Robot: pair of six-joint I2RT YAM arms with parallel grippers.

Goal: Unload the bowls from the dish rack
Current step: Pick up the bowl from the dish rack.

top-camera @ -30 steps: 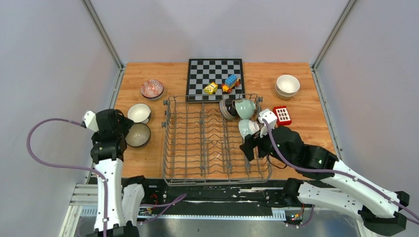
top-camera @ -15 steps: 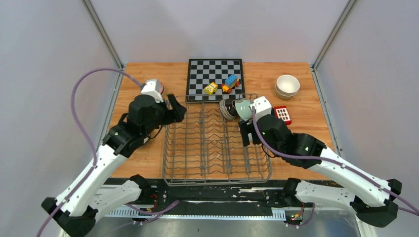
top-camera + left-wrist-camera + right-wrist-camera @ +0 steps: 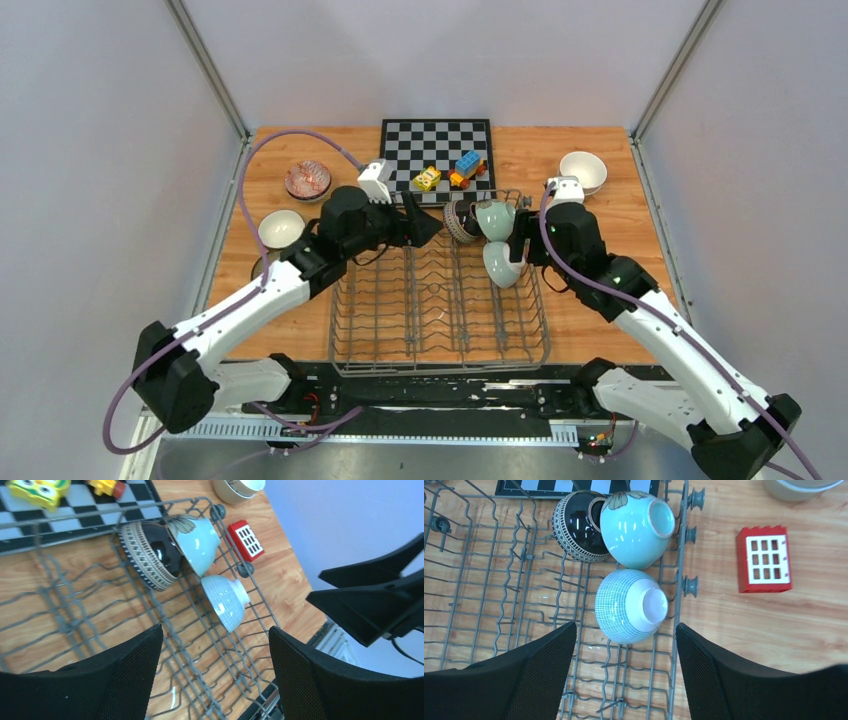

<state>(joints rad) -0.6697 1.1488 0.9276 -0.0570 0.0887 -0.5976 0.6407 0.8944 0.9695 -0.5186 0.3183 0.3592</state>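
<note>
Dish rack (image 3: pixel 400 300): a grey wire basket with rows of upright tines. It stands on the wooden tabletop (image 3: pixel 585 335), just in front of the chessboard (image 3: pixel 435 148).
Bowls in the rack: three, grouped at the far right corner. A dark-patterned bowl (image 3: pixel 576 527) and a pale mint bowl (image 3: pixel 636 527) lie on their sides, touching each other. A blue-and-white checked bowl (image 3: pixel 629 605) lies just nearer, its white foot turned toward the rack's right rim.
Bowls on the tabletop: a red-patterned bowl (image 3: pixel 307 180) and a cream bowl (image 3: pixel 281 229) sit to the left of the rack. Stacked cream bowls (image 3: pixel 582 172) sit at the far right.
Left claw (image 3: pixel 425 228): spread wide and holding nothing. It is above the far side of the rack, pointing toward the three bowls.
Right claw (image 3: pixel 624 630): spread wide and holding nothing. It is above the rack's right side. In the right wrist view the checked bowl sits just ahead of the gap between the fingers, and no contact is visible.
Other items: a yellow toy block (image 3: pixel 427 178) and a blue-and-orange toy truck (image 3: pixel 467 166) stand on the chessboard. A red window block (image 3: pixel 765 559) lies on the tabletop just right of the rack.
</note>
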